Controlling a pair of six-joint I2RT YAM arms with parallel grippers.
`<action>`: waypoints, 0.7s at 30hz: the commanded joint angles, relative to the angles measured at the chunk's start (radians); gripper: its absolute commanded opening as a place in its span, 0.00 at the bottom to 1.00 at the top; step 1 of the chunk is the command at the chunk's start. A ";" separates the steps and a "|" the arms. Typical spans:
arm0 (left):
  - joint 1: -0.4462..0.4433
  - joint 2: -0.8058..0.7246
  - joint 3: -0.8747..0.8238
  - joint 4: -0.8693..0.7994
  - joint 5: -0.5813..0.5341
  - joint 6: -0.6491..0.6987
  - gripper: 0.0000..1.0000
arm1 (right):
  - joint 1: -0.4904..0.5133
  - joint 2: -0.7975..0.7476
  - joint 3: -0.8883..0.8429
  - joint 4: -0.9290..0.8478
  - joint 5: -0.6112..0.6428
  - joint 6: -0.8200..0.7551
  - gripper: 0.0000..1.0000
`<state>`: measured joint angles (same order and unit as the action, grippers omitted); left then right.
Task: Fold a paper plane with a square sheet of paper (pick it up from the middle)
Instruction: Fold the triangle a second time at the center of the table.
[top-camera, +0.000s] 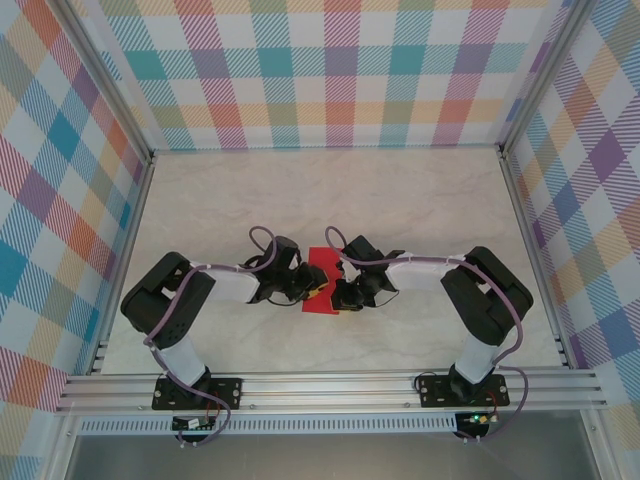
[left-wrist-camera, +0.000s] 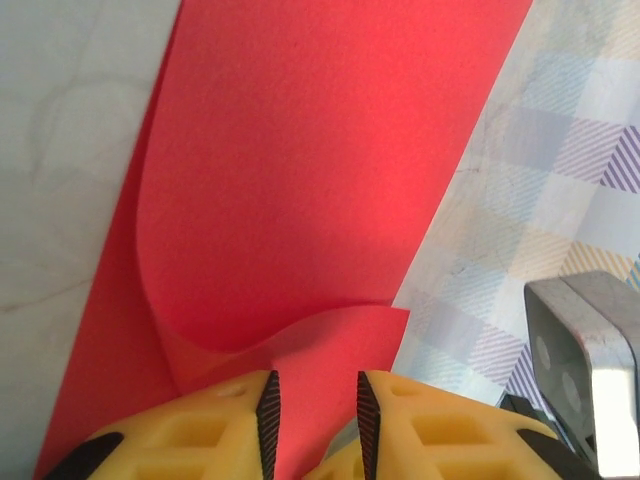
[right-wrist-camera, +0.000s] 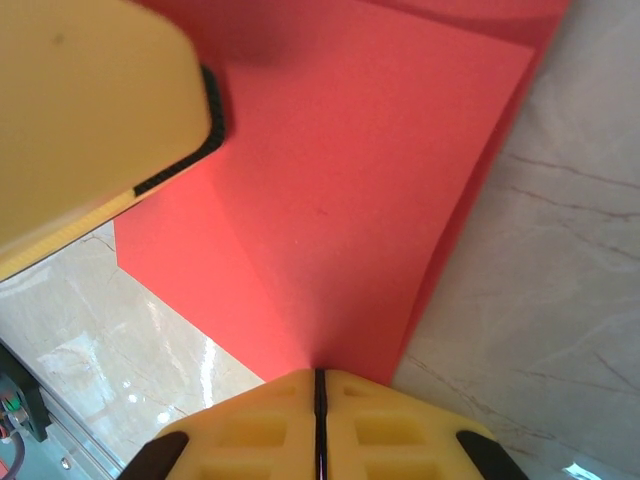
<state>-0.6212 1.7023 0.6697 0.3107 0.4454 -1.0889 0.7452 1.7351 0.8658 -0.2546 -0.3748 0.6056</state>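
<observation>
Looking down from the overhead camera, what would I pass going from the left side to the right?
From the left: left plaid wall → left arm → red sheet of paper → right arm → right plaid wall.

A pale, marble-veined counter is seen lying flat inside an enclosure. It is bounded at the back and on both sides by wall panels printed with a multicoloured plaid check. Bare aluminium uprights are set at the two back corners. A ribbed aluminium rail is laid across the near edge, with a perforated metal strip just in front of it.
</observation>
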 joint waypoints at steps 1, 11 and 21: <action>-0.007 -0.063 -0.037 0.047 0.012 -0.003 0.33 | -0.004 0.033 -0.005 -0.046 0.043 -0.007 0.08; -0.061 -0.058 -0.053 0.055 0.016 0.001 0.23 | -0.004 0.044 0.004 -0.068 0.053 0.013 0.04; -0.093 0.015 -0.048 0.076 0.020 -0.031 0.09 | -0.004 0.045 0.004 -0.074 0.058 0.019 0.02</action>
<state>-0.6998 1.6966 0.6300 0.3553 0.4545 -1.1065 0.7414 1.7397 0.8738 -0.2680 -0.3756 0.6174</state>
